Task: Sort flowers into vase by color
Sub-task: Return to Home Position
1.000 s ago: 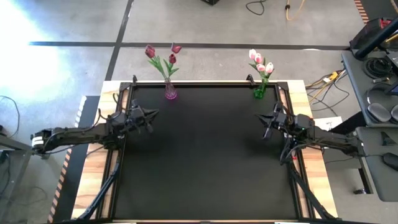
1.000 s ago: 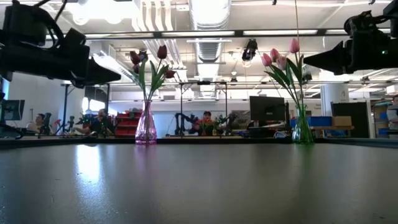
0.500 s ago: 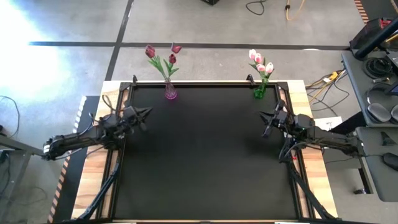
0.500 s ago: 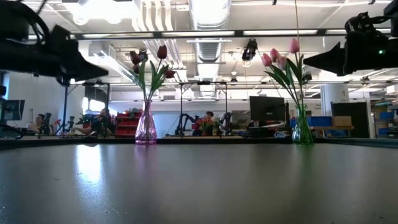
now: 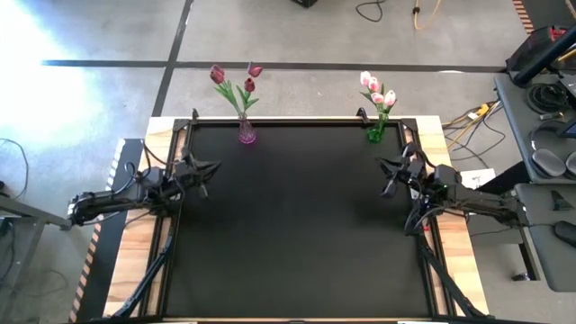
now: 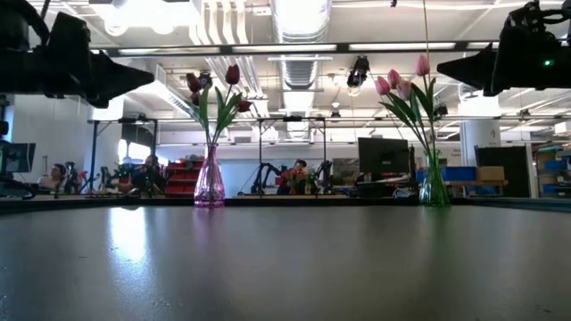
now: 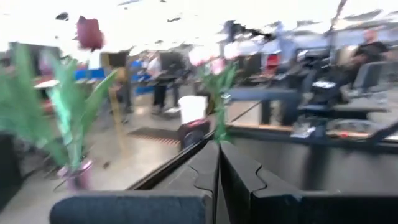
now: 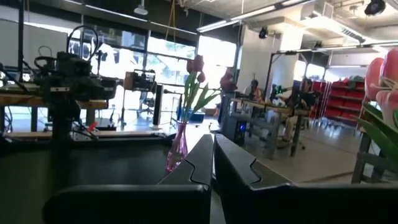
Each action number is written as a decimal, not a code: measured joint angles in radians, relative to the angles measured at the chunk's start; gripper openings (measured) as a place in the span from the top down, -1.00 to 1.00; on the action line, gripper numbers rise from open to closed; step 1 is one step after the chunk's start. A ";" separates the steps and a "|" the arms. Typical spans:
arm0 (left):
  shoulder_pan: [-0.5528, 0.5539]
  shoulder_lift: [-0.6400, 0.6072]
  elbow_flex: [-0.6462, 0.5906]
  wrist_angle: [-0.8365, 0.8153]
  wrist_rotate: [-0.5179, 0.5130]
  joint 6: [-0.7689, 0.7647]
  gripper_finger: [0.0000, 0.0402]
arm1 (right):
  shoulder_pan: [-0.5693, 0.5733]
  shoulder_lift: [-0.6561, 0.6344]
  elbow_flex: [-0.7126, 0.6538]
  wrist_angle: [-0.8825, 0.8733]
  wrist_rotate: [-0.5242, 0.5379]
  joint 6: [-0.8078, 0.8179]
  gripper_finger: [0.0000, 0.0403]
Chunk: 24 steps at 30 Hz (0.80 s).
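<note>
Three maroon-red tulips point(image 5: 236, 81) stand with their stems in a pink glass vase point(image 5: 246, 133) at the table's far edge, left of centre. Several pink-white tulips point(image 5: 376, 90) stand in a green glass vase point(image 5: 375, 133) at the far edge, right of centre. The low view shows both bunches upright, the pink vase point(image 6: 210, 181) and the green vase point(image 6: 434, 183). My left gripper point(image 5: 211, 167) hovers shut near the table's left edge, in front of the pink vase. My right gripper point(image 5: 382, 171) hovers shut near the right edge, in front of the green vase. Neither holds anything.
The black table top point(image 5: 297, 225) spreads between the two arms, with wooden borders point(image 5: 135, 270) at its left and right. A desk with equipment point(image 5: 544, 99) stands off the table's right side. People sit in the room point(image 6: 147, 174) behind the table.
Both grippers have risen above the table, as the low view shows. My left gripper has also drawn back a little toward the table's left edge. Both stay shut. The vases and tulips have kept still.
</note>
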 joint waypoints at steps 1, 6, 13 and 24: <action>0.000 0.000 0.001 0.010 0.029 0.009 1.00 | 0.000 0.000 0.000 0.001 0.001 0.005 0.96; -0.001 0.005 0.023 -0.006 0.087 -0.064 1.00 | 0.000 0.001 0.000 -0.016 0.001 0.028 0.96; -0.001 0.019 0.019 -0.122 0.088 -0.091 1.00 | 0.000 0.014 0.000 -0.094 0.002 0.079 0.95; -0.001 0.075 0.026 -0.138 0.088 -0.091 1.00 | 0.000 0.019 0.000 -0.125 0.001 0.081 0.95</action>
